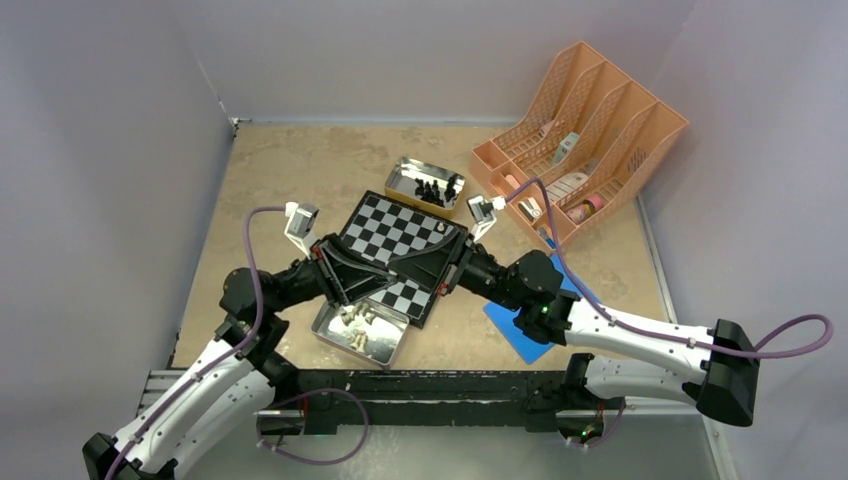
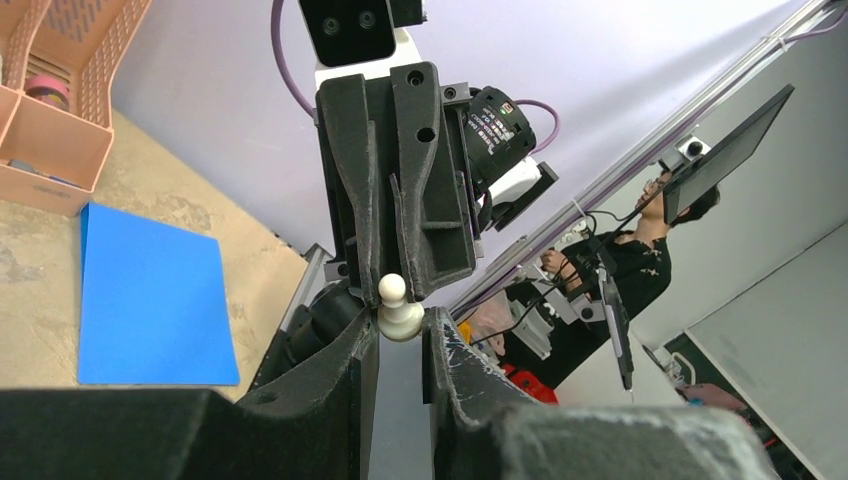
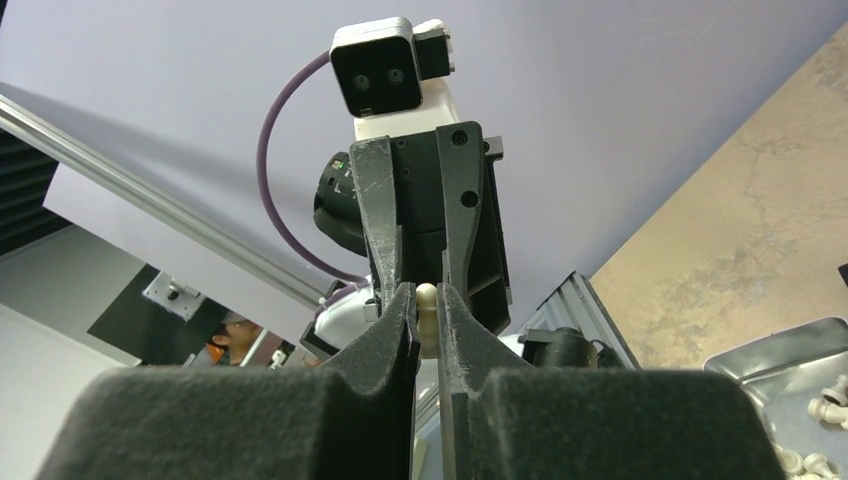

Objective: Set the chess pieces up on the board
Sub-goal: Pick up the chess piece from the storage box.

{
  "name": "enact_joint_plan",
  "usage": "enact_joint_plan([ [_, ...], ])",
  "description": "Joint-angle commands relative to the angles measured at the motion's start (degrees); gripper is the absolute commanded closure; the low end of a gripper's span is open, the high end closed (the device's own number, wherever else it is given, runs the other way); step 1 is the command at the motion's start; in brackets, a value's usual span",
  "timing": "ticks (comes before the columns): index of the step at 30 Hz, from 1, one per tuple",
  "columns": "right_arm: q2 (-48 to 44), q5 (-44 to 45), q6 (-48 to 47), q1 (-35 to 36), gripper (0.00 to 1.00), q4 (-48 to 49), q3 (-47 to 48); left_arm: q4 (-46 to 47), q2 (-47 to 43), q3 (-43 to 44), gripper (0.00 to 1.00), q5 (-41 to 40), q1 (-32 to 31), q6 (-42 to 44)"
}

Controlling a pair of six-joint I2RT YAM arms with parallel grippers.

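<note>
Over the near part of the checkered board (image 1: 385, 225) my two grippers meet tip to tip. A cream-white pawn (image 2: 398, 310) is between them. My left gripper (image 2: 400, 325) has its pads against both sides of the pawn's base. My right gripper (image 3: 427, 300) is nearly shut and empty, the pawn's round head showing at its fingertips. In the top view the left gripper (image 1: 385, 268) and right gripper (image 1: 400, 262) hide the pawn. One white piece (image 1: 440, 228) stands at the board's right edge.
A metal tin (image 1: 325, 335) holding white pieces (image 1: 360, 335) sits just in front of the board. A second tin (image 1: 405, 172) with black pieces (image 1: 432, 189) lies behind it. A blue flat square (image 1: 525, 335) lies under the right arm. An orange file organiser (image 1: 580, 130) stands at the back right.
</note>
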Motion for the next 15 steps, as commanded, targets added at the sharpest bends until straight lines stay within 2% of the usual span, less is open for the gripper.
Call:
enact_joint_plan([
  [1,-0.78,-1.0,-1.46,0.17,0.89,2.57,-0.72,-0.28,-1.71,0.0,0.91,-2.2,-0.33,3.71],
  [4,-1.6,-0.22,-3.39,0.17,0.86,-0.12,-0.76,-4.59,-3.07,0.36,0.96,-3.59,-0.34,7.46],
  [9,-3.06,-1.36,-5.5,0.17,0.79,-5.38,-0.85,-18.68,-4.78,4.82,0.96,-6.0,-0.3,18.92],
  [15,-3.41,0.65,-14.64,0.17,0.72,-19.71,6.3,-33.9,-3.16,11.87,0.98,-4.72,-0.28,32.59],
])
